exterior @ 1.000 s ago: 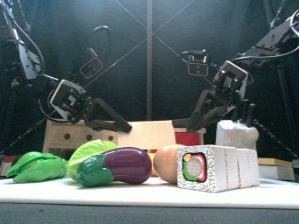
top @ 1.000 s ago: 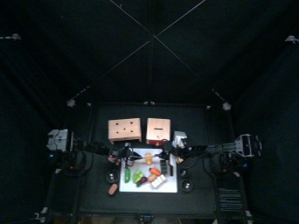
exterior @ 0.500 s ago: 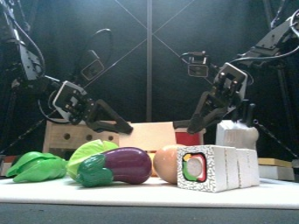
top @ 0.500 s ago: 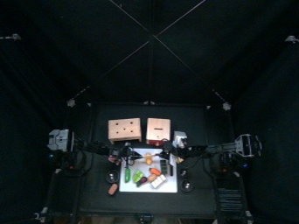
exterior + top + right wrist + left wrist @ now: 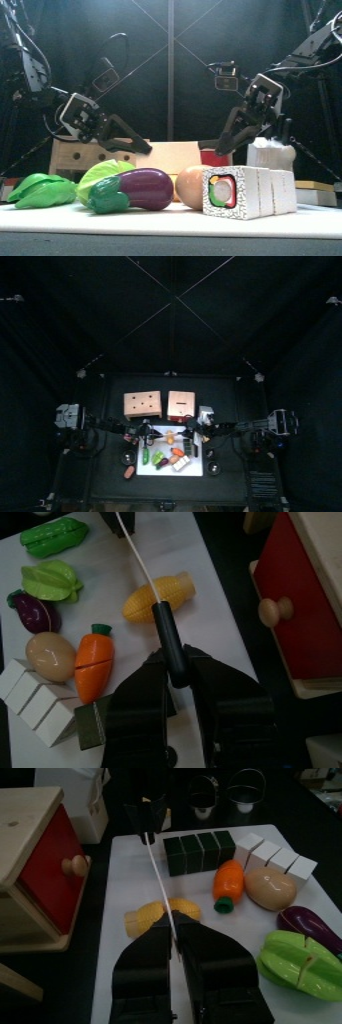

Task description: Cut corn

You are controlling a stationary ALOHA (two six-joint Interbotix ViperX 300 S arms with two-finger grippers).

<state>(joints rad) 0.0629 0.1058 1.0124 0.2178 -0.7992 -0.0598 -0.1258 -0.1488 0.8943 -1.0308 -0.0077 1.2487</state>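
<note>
The black desk (image 5: 100,484) fills the lower middle of the top view. A white rectangular cutting board (image 5: 131,873) lies at its centre, between the two arms. A light wooden box with a red face and a round knob (image 5: 34,868) stands at the left edge of the left wrist view, just off the board. The right gripper (image 5: 170,654) has its jaws closed on the black handle of a thin white-bladed knife (image 5: 163,627). The blade runs toward the top of the right wrist view. The left gripper (image 5: 174,936) sits at the blade's far end, with the blade lined up on its narrow gap; whether those jaws pinch it cannot be told. The yellow toy corn cob (image 5: 160,597) lies mid-board, just beside the blade. An orange toy carrot (image 5: 91,662) lies lower left of it.
</note>
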